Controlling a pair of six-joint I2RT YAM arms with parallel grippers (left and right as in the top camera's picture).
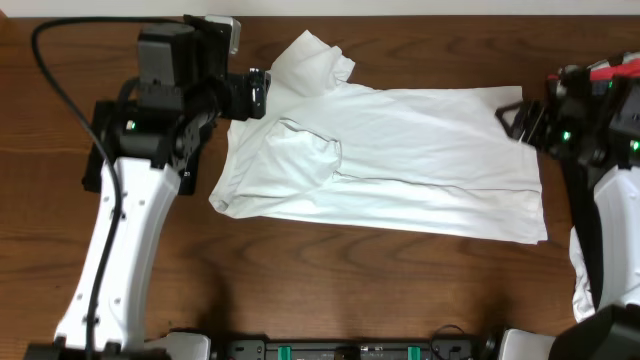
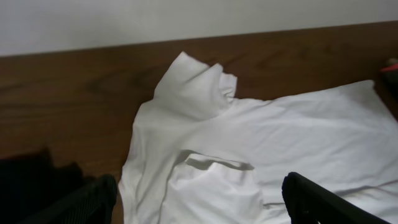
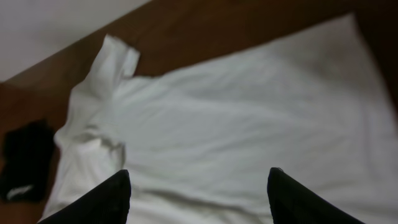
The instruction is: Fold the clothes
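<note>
The white T-shirt (image 1: 400, 160) lies flat across the wooden table, collar end to the left and hem to the right. One sleeve (image 1: 315, 62) sticks out toward the back, and the other sleeve (image 1: 310, 150) is folded onto the body. My left gripper (image 1: 255, 93) hovers at the shirt's back left shoulder. In the left wrist view, the left gripper (image 2: 199, 202) stands open over the folded sleeve (image 2: 211, 186) with nothing held. My right gripper (image 1: 515, 120) is at the hem's back corner. The right wrist view shows this gripper (image 3: 199, 190) open above the cloth (image 3: 249, 118).
Bare brown table (image 1: 330, 280) surrounds the shirt, with a broad strip in front of it. A light wall (image 2: 186, 18) rises behind the table's back edge. A black shape (image 3: 25, 155) sits left of the shirt in the right wrist view; I cannot tell what it is.
</note>
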